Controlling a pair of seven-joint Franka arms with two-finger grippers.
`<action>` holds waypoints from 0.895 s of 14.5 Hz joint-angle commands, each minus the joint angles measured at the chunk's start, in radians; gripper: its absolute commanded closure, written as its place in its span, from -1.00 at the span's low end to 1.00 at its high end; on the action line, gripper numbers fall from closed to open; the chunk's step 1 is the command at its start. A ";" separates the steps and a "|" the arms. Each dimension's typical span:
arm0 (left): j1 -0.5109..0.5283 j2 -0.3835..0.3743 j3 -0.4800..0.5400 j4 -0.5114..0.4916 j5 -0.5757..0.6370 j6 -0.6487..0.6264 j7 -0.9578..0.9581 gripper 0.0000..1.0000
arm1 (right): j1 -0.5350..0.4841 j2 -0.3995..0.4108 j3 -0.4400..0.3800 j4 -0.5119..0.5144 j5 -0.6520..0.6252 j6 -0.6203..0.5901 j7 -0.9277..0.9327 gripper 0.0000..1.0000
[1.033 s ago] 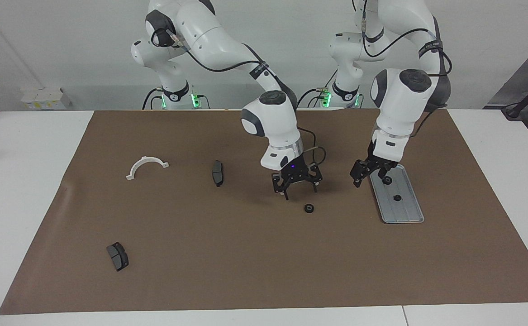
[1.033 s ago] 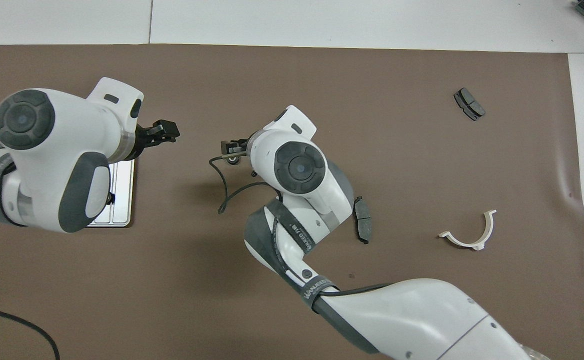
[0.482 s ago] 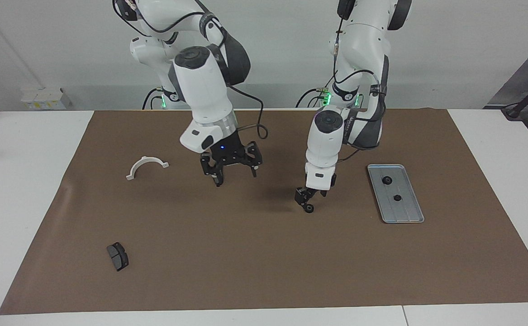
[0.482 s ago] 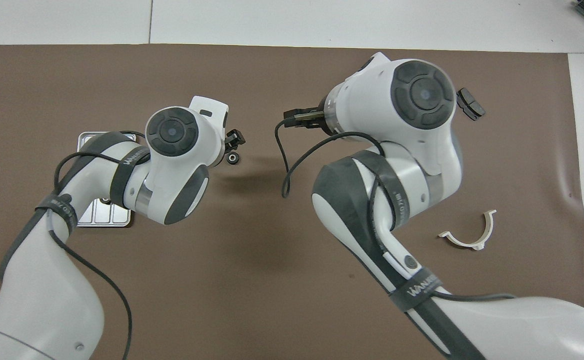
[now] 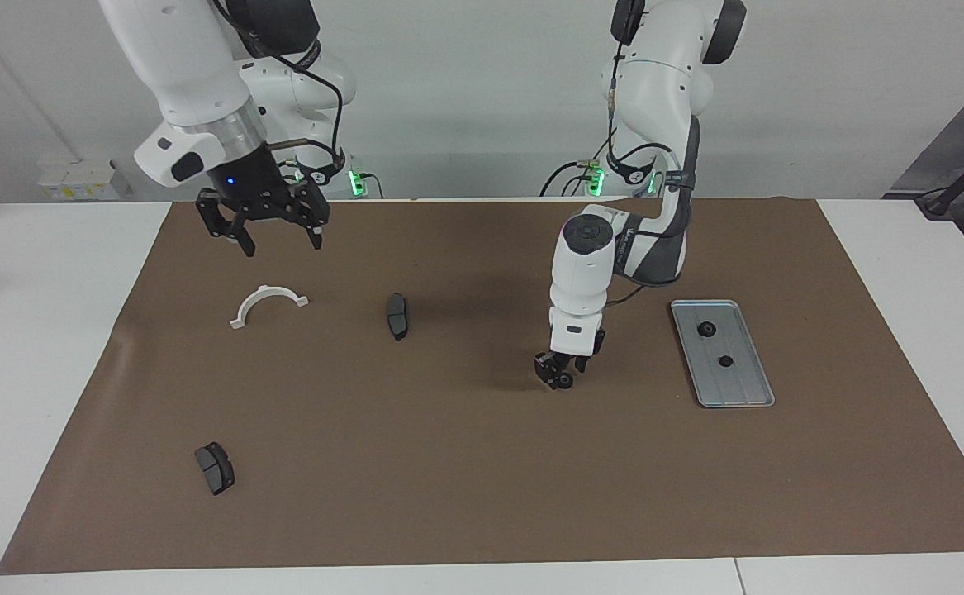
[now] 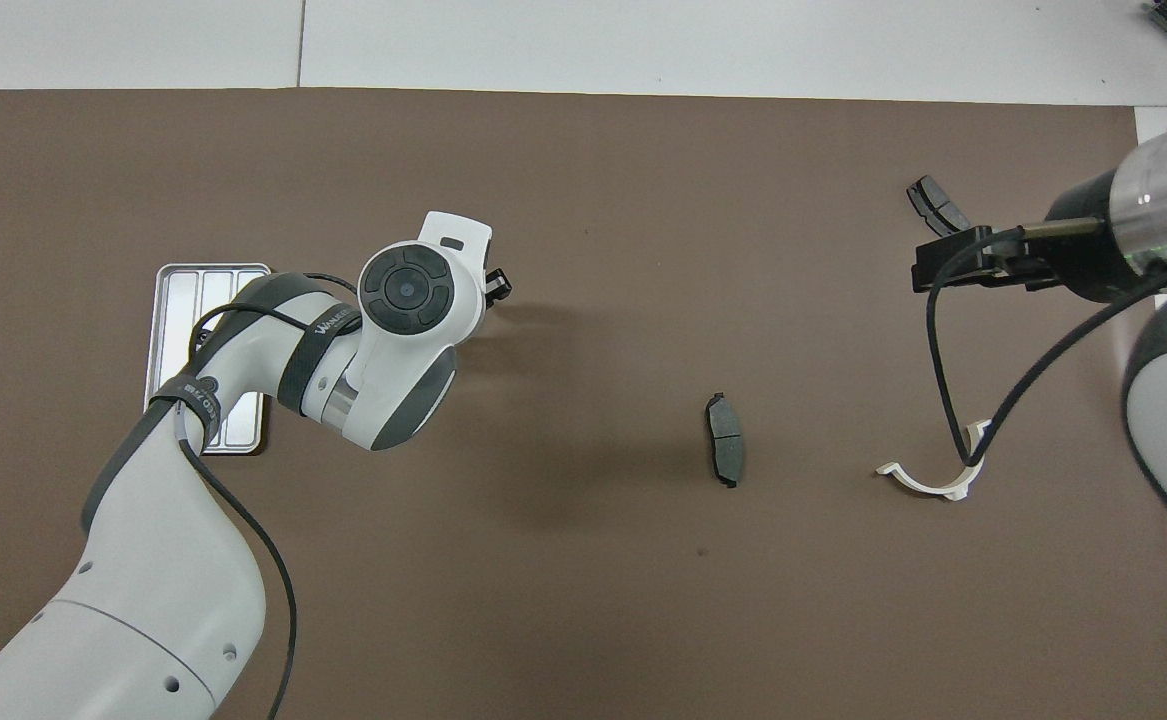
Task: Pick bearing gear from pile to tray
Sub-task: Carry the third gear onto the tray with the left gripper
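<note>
Clock bearings are read on the facing view, dial centred on the mat [image 5: 482, 496], 12 toward the robots.

**Gear** [image 5: 564, 381]: small, black and round, ring-like, with a knobbly outline. It sits on the brown mat just off centre toward 3 o'clock. It lies well apart from the tray [image 5: 742, 387], roughly midway between the dial centre and the tray. From overhead it is hidden under the left wrist.

**Left claw** [image 5: 561, 376]: down at mat level, right at the gear and touching it or nearly so. The wrist stands nearly upright above it. Cannot tell whether it has the gear clenched or merely brackets it.

**Right claw** [image 5: 281, 235]: released and gaping wide, nothing in it. It hangs high in the air at 10 o'clock, over the mat's edge by the robots. A blue light shows on its body.

**Tray:** at 3 o'clock. Silver-grey, flat, rounded corners, low rim, lengthwise ridges plain from overhead. Its long side runs about 12 to 6, slightly skewed.
- The near tray gear [image 5: 705, 329] lies toward the tray's 12 o'clock end.
- The far tray gear [image 5: 725, 361] lies about mid-tray.
- Both are black and round, same kind as the loose one, and they lie apart from each other.

**Other items:**
- White bracket [image 5: 268, 302], a half ring, between 9 and 10 o'clock.
- Pad [image 5: 397, 316], dark grey and curved, at 10 o'clock close to centre.
- Second pad [image 5: 215, 468] at 8 o'clock, far out.
</note>
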 commanded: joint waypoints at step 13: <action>0.033 -0.075 0.010 -0.031 0.027 -0.053 0.009 1.00 | -0.058 -0.139 0.016 -0.163 -0.058 -0.035 0.018 -1.00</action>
